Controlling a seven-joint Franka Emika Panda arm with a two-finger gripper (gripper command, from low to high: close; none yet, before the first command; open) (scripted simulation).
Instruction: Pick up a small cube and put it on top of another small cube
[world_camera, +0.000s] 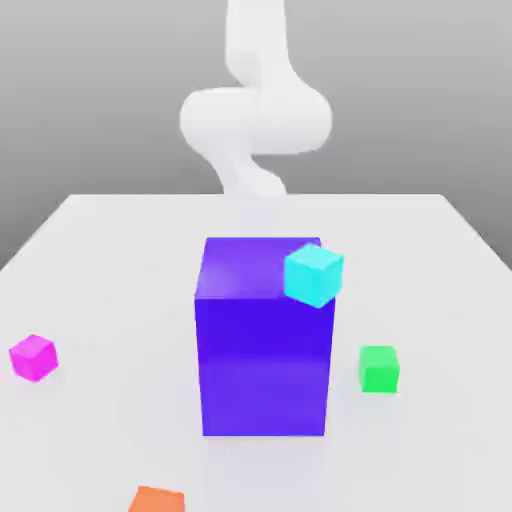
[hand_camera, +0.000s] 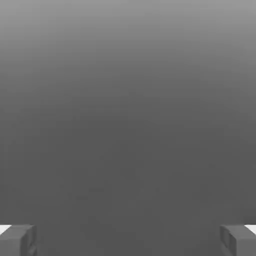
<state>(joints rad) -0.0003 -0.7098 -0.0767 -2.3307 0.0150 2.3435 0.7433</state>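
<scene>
- Pincer is seen in the hand view with fingers spread wide, nothing held between them.
- Magenta cube is set on the white bench at the exterior view's left, well apart from the rest.
- Green cube is placed just right of the big blue-purple block.
- Cyan cube is seen at the block's top right corner.
- Orange cube is cut off at the bottom edge.
</scene>
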